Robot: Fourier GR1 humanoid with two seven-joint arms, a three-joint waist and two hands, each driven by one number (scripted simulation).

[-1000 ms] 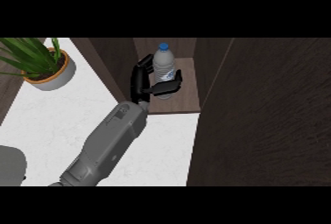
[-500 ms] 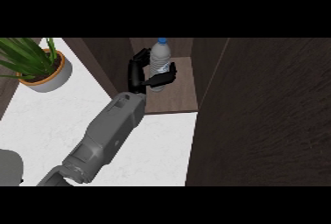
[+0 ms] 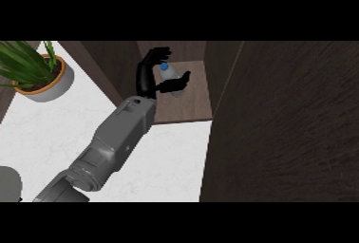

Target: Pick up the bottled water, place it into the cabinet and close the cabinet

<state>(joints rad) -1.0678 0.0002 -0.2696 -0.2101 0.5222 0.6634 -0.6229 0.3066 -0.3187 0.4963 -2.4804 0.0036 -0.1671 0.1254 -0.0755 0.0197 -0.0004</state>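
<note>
The bottled water (image 3: 168,76), clear with a blue cap, leans over on the wooden shelf (image 3: 188,107) inside the open cabinet. My left hand (image 3: 144,80) is at its left side, reaching in from the counter. The fingers (image 3: 153,56) rise nearly straight past the cap, and the thumb (image 3: 176,83) lies across the front of the bottle's body. The hand looks open around the bottle rather than curled on it. The right hand does not show.
The dark wooden cabinet door (image 3: 294,123) stands open and fills the right side. A potted plant (image 3: 41,78) sits at the left on the white marble counter (image 3: 49,137). A grey rounded shape (image 3: 7,185) shows at the lower left edge.
The bottle has gone from held above the shelf to leaning over on it. The fingers have straightened and now reach above the cap. The forearm has pushed slightly deeper into the cabinet.
</note>
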